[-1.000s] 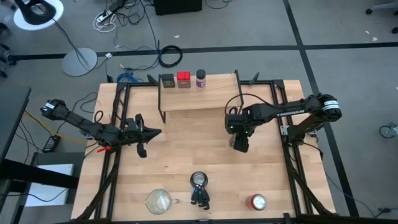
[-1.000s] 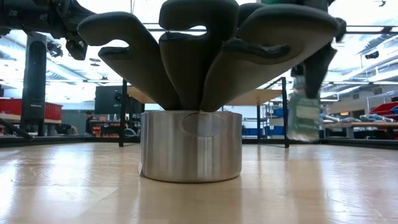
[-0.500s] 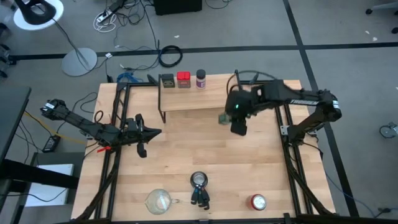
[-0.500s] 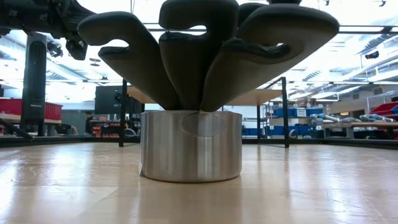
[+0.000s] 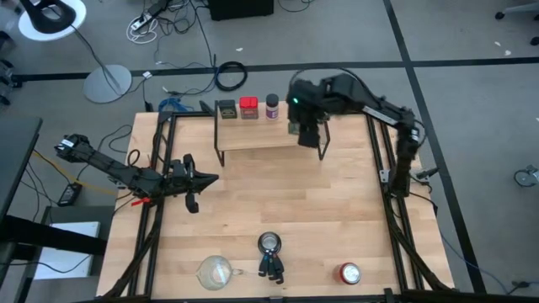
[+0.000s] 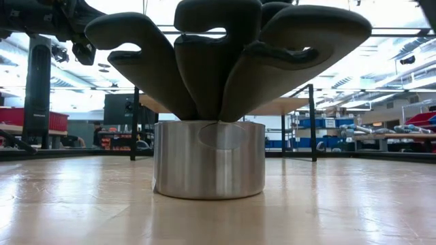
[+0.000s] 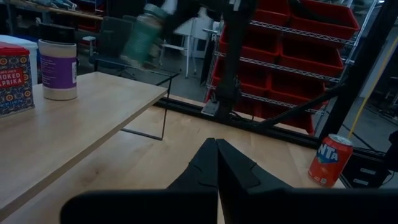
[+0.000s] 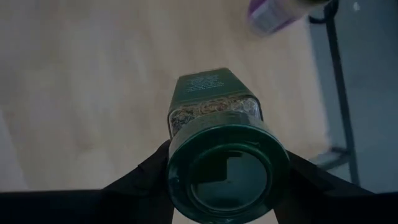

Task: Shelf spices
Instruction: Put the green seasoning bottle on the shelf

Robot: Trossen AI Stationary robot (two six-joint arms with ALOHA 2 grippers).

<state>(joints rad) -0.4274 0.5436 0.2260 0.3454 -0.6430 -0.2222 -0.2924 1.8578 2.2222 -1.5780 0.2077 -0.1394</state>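
The shelf (image 5: 261,136) stands along the table's far edge. On its board stand the olive tin (image 5: 226,108), the red tin (image 5: 248,107) and the purple-labelled jar (image 5: 272,105) in a row. My right gripper (image 5: 303,126) hovers over the shelf's right part, shut on the green-lidded jar (image 8: 214,99), which shows blurred in the left wrist view (image 7: 144,34). My left gripper (image 5: 202,179) waits shut, high over the table's left side. My right gripper pinches the green jar at its lid end (image 8: 227,165), one finger (image 8: 146,171) on each side of the green lid. The fingers come from above, pointing down. The jar hangs below them, a little tilted, lifted clear above the shelf board.
Near the table's front edge stand a metal cup holding dark utensils (image 5: 269,246), a clear glass cup (image 5: 215,271) and a round red can (image 5: 349,273). The metal cup (image 6: 208,160) stands in the middle of the low view. Black frame rails run along both table sides.
My right gripper has carried the green jar from the table's right middle up and toward the far edge, and now stands over the shelf's right part, beside the purple jar. The arm has swung about on the way. The jar has left the low view.
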